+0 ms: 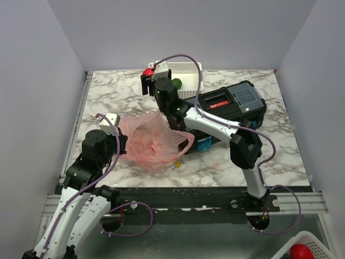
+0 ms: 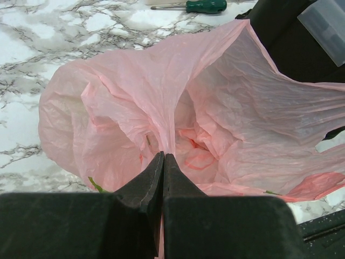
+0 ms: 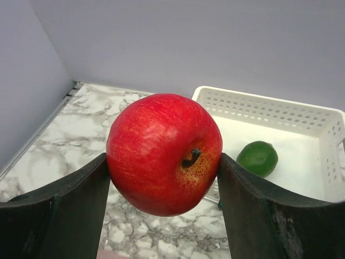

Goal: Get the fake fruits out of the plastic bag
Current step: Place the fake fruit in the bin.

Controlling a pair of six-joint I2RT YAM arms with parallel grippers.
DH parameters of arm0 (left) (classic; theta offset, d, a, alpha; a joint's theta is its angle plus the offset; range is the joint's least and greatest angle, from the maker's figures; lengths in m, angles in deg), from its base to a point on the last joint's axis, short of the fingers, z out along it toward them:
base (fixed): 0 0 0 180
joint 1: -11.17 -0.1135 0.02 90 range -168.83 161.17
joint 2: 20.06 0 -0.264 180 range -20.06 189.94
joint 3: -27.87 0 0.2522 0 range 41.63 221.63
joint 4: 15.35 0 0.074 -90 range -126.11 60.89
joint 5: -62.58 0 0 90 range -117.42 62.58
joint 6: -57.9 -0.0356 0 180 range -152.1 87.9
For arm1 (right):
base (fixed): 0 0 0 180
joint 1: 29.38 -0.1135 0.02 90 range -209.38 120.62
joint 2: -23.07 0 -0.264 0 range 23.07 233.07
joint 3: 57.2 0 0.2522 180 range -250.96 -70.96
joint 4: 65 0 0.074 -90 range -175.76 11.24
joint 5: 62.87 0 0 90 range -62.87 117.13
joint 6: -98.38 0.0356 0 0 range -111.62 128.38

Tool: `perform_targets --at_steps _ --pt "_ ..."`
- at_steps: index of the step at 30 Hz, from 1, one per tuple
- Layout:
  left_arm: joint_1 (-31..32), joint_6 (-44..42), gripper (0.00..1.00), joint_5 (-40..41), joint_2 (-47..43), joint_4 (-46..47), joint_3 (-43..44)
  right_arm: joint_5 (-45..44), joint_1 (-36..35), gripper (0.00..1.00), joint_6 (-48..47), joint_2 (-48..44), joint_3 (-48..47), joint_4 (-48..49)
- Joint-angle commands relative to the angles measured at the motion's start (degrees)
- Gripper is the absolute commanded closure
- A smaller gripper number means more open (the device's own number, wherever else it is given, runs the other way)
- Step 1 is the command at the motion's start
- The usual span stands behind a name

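the right gripper (image 3: pixel 163 162), jaws wide around the red apple (image 3: pixel 161 145), holds it aloft just short of the basket (image 3: pixel 269 101), which lies ahead and to the right with a green fruit (image 3: pixel 257 158) inside; the left gripper (image 2: pixel 163 162) is pinched shut on the bag (image 2: pixel 242 108).

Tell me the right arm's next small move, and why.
Probably shift the red apple over the white basket. The right pincer grips it beside the basket, not above it, and a green fruit already lies inside, so that looks like the drop spot.
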Motion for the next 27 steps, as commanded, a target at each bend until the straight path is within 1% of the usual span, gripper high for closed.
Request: perform_targets --at_steps 1,5,9,16,19,24,27 --pt "0.0 -0.8 1.0 -1.6 -0.8 0.3 0.0 -2.1 2.5 0.98 -2.3 7.9 -10.7 -5.3" --pt "0.3 -0.8 1.0 -1.4 -1.0 0.3 0.0 -3.3 4.3 0.97 -2.0 15.1 -21.0 -10.9" --pt "0.4 -0.8 1.0 -1.3 -1.0 0.3 -0.1 -2.3 5.7 0.9 -2.3 19.6 -25.6 -11.8" --pt "0.6 -0.8 1.0 -1.2 -1.0 0.3 -0.1 2.9 10.2 0.86 0.4 27.8 -34.7 -16.9" --pt "0.6 -0.8 1.0 -1.2 -1.0 0.3 -0.1 3.8 11.1 0.8 -0.5 31.2 -39.1 -18.8" --pt "0.6 -0.8 1.0 -1.1 -0.7 0.4 -0.1 4.9 11.7 0.67 -1.7 32.9 -39.6 -17.8" --pt "0.6 -0.8 1.0 -1.2 -0.6 0.4 -0.1 4.4 12.0 0.57 -2.3 34.4 -41.1 -18.0"
